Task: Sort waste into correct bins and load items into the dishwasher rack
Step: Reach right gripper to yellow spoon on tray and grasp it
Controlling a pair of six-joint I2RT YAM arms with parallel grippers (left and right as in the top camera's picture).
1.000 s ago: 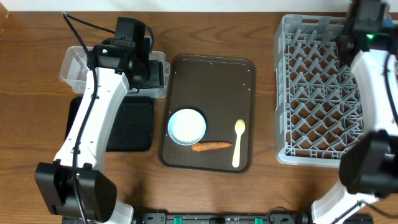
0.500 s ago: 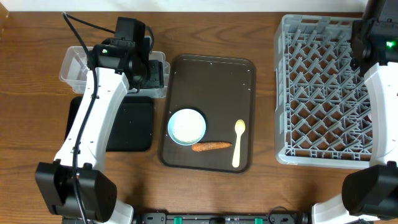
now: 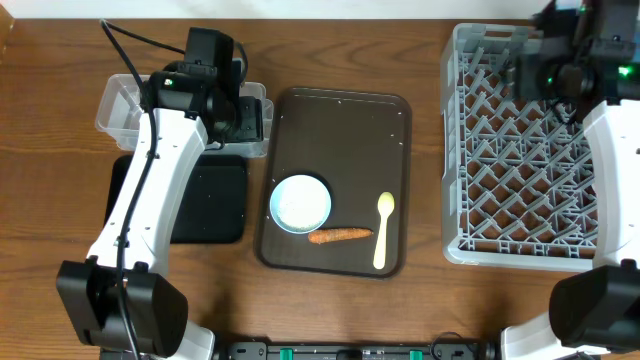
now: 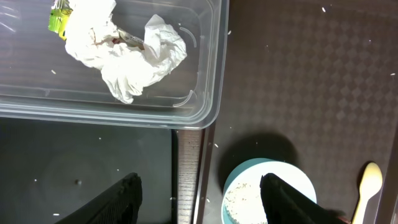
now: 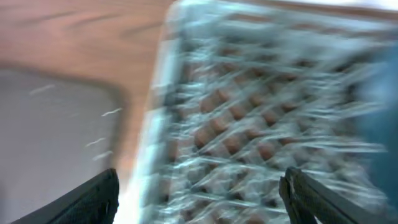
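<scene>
Swinging leftward over the rack [image 3: 510, 180], upper right of the overhead frame, from its spot a second ago: note right gripper [image 5: 202, 199], fingers spread wider than before, nothing between. Treat as probably a release done and a return toward the tray [image 3: 340, 130]. Observe left gripper [image 4: 199, 202] unmoved, fingers apart and empty, by the tub [image 3: 120, 105] edge, upper left. Locate remaining work at lower centre of the overhead frame: bowl [image 3: 301, 203], carrot [image 3: 338, 236], spoon [image 3: 383, 230]. Consult left wrist view for details absent overhead: tissue [image 4: 134, 53] and wrapper [image 4: 59, 18] inside the tub, rice [image 4: 239, 199] in the bowl. Expect little from right wrist view: motion blur, only rack lattice legible.
</scene>
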